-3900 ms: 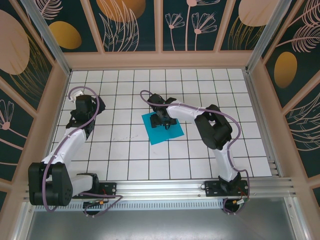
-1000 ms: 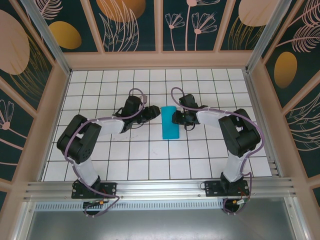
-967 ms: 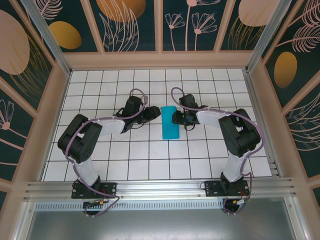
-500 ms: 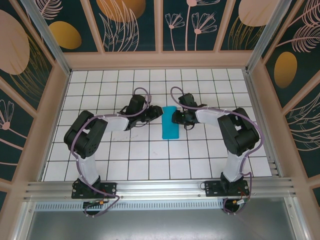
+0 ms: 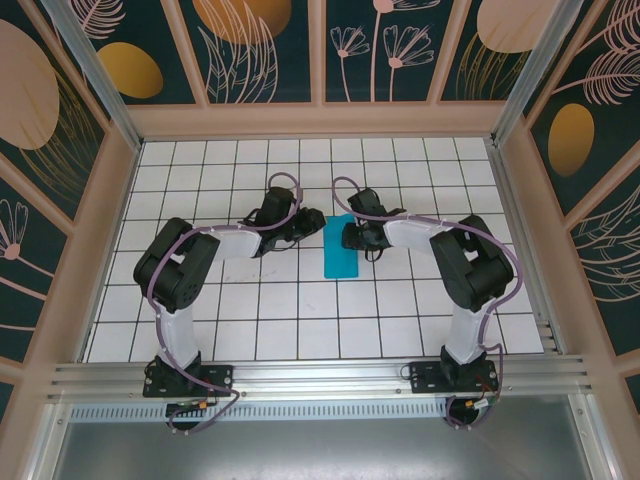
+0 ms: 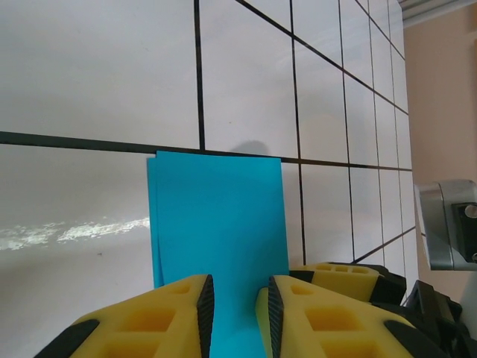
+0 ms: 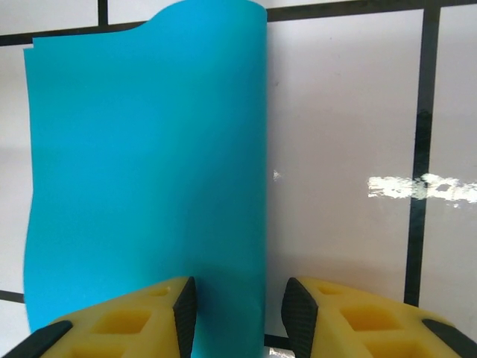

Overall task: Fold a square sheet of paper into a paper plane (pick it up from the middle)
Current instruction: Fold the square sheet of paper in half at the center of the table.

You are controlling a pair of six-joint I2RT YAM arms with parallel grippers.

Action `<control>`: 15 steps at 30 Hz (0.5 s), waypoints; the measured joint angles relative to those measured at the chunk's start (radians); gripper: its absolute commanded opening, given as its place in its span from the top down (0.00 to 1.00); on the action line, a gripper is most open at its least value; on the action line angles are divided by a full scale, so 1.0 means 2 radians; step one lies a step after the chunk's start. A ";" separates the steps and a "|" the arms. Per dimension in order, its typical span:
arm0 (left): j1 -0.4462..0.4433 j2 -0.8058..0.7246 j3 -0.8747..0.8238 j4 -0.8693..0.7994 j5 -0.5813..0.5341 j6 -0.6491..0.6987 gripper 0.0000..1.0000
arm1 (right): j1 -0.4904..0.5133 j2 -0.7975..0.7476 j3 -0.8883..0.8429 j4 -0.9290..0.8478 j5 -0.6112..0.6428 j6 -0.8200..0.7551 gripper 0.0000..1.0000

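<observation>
Folded teal-blue paper rectangle (image 5: 341, 262) on the white tiled tabletop (image 5: 270, 320), between the arms. The left gripper's (image 6: 240, 317) jaws stand parted near its left edge; the right gripper's (image 7: 240, 319) parted jaws straddle the right-hand fold.

Two arms (image 5: 185, 265), two hands (image 5: 312, 220), one folded sheet (image 5: 341, 262).

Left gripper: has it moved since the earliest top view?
Yes. Against the tiled table, the left gripper has gone rightward, from near the table's left side to the middle, beside the folded paper.
</observation>
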 measured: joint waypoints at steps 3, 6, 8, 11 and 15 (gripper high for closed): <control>0.000 0.000 0.002 -0.004 -0.002 0.000 0.70 | 0.002 0.000 0.000 0.000 0.005 -0.005 0.59; 0.000 0.002 0.004 -0.007 -0.001 0.002 0.70 | 0.002 0.000 0.000 -0.001 0.007 -0.012 0.59; 0.000 0.003 0.007 -0.010 0.002 0.004 0.71 | 0.002 0.000 0.000 -0.001 0.007 -0.015 0.58; 0.000 0.007 0.012 -0.011 0.009 0.006 0.70 | 0.002 0.001 0.000 0.000 0.006 -0.020 0.56; 0.000 0.012 0.017 -0.014 0.020 0.010 0.71 | 0.002 0.001 0.000 0.000 0.005 -0.025 0.55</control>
